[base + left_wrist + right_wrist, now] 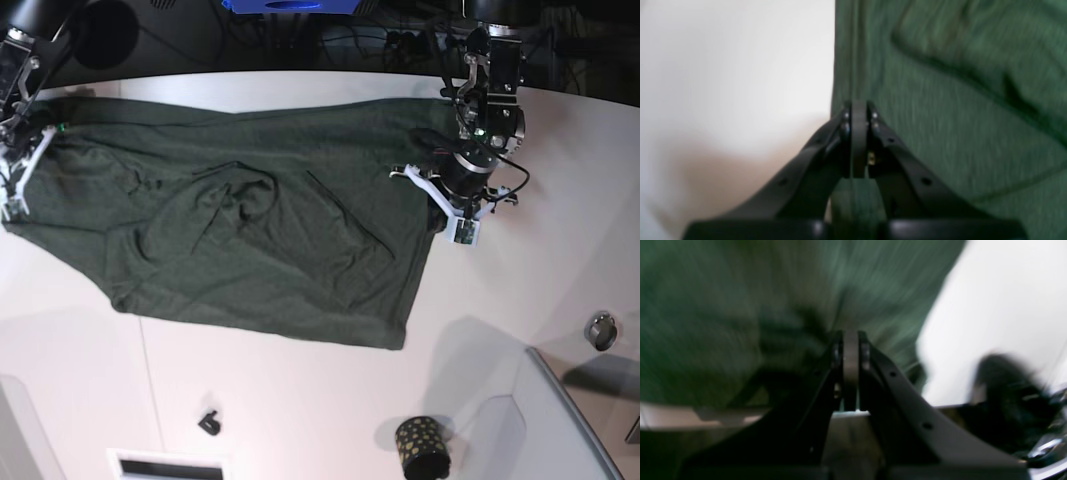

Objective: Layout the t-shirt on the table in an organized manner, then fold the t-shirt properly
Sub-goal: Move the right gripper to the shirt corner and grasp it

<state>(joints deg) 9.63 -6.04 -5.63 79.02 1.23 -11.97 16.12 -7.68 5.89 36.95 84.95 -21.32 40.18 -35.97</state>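
The dark green t-shirt (250, 240) lies spread wide on the white table (300, 400), with creases around its middle. My left gripper (441, 198) is at the shirt's right edge. In the left wrist view its fingers (859, 110) are shut on the t-shirt's (940, 116) straight edge, with bare table (723, 66) beside it. My right gripper (17, 188) is at the shirt's far left end. The right wrist view is blurred, and there the right gripper (850, 336) is shut, with folds of the t-shirt (740, 306) running into its tips.
A black gold-dotted cup (423, 447) stands near the front right, next to a grey raised panel (560, 420). A small black piece (209, 423) lies near the front. A metal ring-like item (600, 330) sits at the right. Cables run along the dark back edge.
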